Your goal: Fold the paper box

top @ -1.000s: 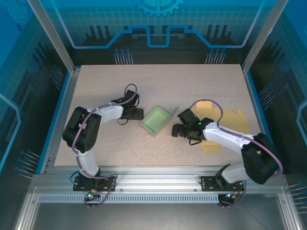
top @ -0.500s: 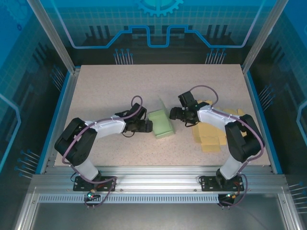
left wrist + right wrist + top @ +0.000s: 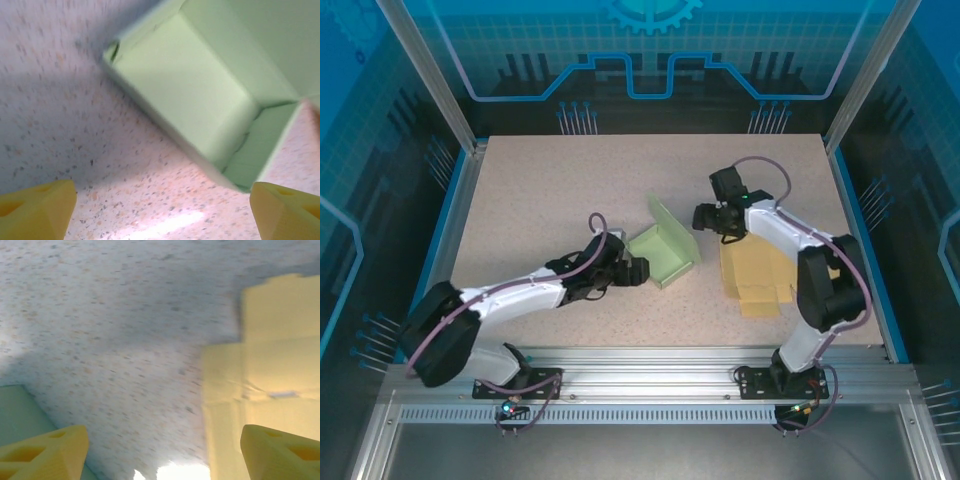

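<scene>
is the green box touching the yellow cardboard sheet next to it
Apart. The top external view shows a strip of bare table between the green box and the yellow cardboard.

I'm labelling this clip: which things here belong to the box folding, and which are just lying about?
In the job:
- green box
- left gripper, open beside it
- right gripper, open

Lying about:
- flat yellow card, untouched

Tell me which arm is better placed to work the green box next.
Left, probably: the left gripper sits open beside the green box; the right gripper hangs farther off, near the flat yellow sheet.
</scene>
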You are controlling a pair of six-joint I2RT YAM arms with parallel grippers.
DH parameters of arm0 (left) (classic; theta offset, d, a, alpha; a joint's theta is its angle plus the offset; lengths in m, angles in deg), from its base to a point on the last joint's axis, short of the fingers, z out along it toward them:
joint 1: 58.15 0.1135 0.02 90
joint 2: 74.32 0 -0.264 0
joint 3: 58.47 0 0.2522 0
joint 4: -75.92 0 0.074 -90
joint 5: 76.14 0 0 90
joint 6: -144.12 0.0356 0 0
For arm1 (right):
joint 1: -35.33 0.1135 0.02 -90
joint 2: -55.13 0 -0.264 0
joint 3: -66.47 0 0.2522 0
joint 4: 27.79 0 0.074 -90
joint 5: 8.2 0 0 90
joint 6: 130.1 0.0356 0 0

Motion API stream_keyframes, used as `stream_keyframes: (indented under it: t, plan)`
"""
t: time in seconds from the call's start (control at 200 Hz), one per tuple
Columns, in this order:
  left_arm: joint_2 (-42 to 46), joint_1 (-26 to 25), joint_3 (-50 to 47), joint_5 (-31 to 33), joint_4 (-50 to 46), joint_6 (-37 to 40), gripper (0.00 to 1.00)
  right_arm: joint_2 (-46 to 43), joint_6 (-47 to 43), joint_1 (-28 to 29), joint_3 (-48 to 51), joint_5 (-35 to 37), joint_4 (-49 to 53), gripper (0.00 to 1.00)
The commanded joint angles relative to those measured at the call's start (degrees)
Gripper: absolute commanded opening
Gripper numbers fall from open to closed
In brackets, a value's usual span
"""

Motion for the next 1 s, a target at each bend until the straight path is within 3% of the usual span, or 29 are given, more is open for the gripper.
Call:
stream_keyframes:
  t: [0.0, 0.165, 0.225, 0.275, 0.32, 0.39, 0.57, 0.995]
  plan:
    - [5.83, 2.94, -0.07, 3.41, 0.16, 7.64, 0.91, -8.25, -1.8, -0.52, 2.92, 5.1, 6.61, 0.8]
    - [5.72, 14.6, 1.43, -14.73, 7.91, 21.12, 0.88, -19.61, 0.88, -0.09, 8.62, 7.7, 11.77, 0.78]
    - [3.33, 17.6, 4.09, -18.16, 8.44, 25.83, 0.88, -24.33, 1.51, 0.26, 11.3, 6.71, 12.02, 0.79]
    - [0.58, 19.48, 7.2, -21.22, 7.4, 30.48, 0.88, -28.06, 1.5, 0.66, 13.31, 5.22, 11.92, 0.91]
    - [-2.11, 20.57, 10.1, -24.83, 6.28, 35.32, 0.88, -31.48, 0.91, 1.28, 14.74, 3.53, 11.71, 0.94]
    - [-6.36, 21.41, 13.93, -29.88, 5.2, 43.45, 0.88, -36.15, 1.24, 2.45, 16.62, 2.52, 11.75, 1.0]
    - [-16.5, 22.11, 21.59, -38.33, 4.62, 58.15, 0.89, -45.11, 2.97, 4.94, 22.35, -1.07, 10.03, 1.0]
    - [-31.86, 22.43, 35.02, -50.83, 1.37, 68.55, 0.89, -47.69, 5.33, 12.5, 26.21, 1.67, 5.72, 1.0]
